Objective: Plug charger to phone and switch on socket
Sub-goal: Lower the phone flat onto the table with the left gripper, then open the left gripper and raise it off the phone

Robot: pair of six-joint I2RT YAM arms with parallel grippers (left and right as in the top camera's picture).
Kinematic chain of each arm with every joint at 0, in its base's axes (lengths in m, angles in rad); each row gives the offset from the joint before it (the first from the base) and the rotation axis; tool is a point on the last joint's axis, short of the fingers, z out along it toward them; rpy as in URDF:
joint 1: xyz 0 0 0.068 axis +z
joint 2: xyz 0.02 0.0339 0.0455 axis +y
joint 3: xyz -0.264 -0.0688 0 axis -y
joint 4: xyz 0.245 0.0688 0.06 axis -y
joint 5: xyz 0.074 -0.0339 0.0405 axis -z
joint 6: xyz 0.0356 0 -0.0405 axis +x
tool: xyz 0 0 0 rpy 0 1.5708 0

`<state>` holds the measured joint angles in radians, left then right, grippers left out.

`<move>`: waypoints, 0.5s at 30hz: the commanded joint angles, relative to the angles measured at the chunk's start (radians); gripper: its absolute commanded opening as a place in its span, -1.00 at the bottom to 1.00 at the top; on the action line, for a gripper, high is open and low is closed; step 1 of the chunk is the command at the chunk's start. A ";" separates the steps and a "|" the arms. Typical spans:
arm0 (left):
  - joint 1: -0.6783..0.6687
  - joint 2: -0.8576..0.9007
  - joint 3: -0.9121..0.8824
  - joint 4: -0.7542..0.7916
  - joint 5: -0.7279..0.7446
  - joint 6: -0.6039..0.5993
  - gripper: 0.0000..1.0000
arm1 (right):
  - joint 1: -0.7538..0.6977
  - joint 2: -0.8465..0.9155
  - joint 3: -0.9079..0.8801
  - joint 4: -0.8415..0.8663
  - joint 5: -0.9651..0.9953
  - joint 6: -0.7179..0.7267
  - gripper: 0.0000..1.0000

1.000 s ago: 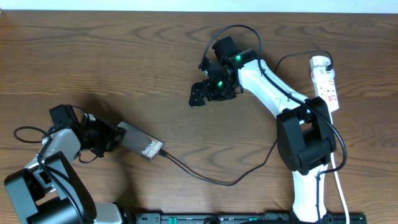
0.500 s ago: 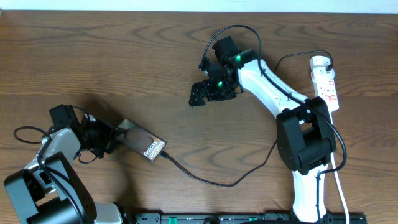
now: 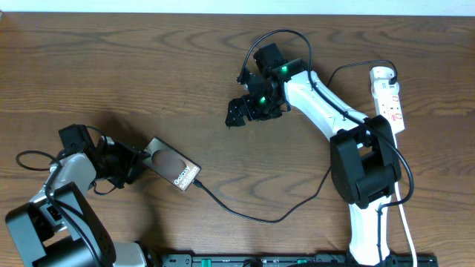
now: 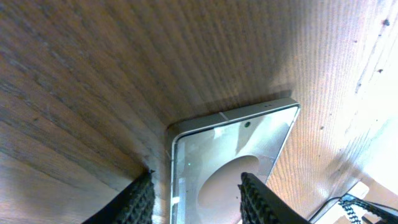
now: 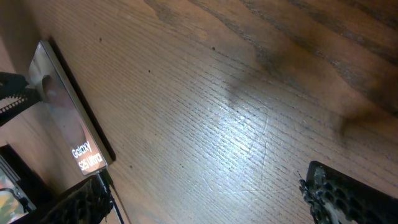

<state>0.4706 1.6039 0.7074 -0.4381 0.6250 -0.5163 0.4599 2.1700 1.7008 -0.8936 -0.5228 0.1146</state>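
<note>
The phone (image 3: 174, 166) lies at the front left, a dark slab with white "Galaxy" lettering and a round reflection on its face. My left gripper (image 3: 132, 165) is opening at its far end; in the left wrist view both fingers (image 4: 199, 199) flank the phone (image 4: 230, 149). In the right wrist view the phone (image 5: 65, 124) lies flat on the table. The charger cable (image 3: 256, 216) is plugged into the phone's near end and runs right towards the socket (image 3: 390, 100). My right gripper (image 3: 236, 114) is open and empty, hovering at mid-table; its fingers (image 5: 217, 202) are spread wide.
The white power strip lies along the right edge with its white cord (image 3: 408, 222) running forward past the right arm's base. A dark rail (image 3: 297, 259) runs along the front edge. The black cable loops across the front middle.
The phone has settled flat on the table as my left gripper opens, and its face now shows a round reflection. The cable end moved with it. The right arm has not moved.
</note>
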 commanded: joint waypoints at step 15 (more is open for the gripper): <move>-0.143 -0.495 0.150 -0.079 -0.183 0.209 0.79 | -0.033 -0.003 0.016 0.000 0.054 0.008 0.99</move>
<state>0.3790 1.1610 0.8024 -0.4919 0.4892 -0.3557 0.4446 2.1700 1.7008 -0.8948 -0.4946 0.1150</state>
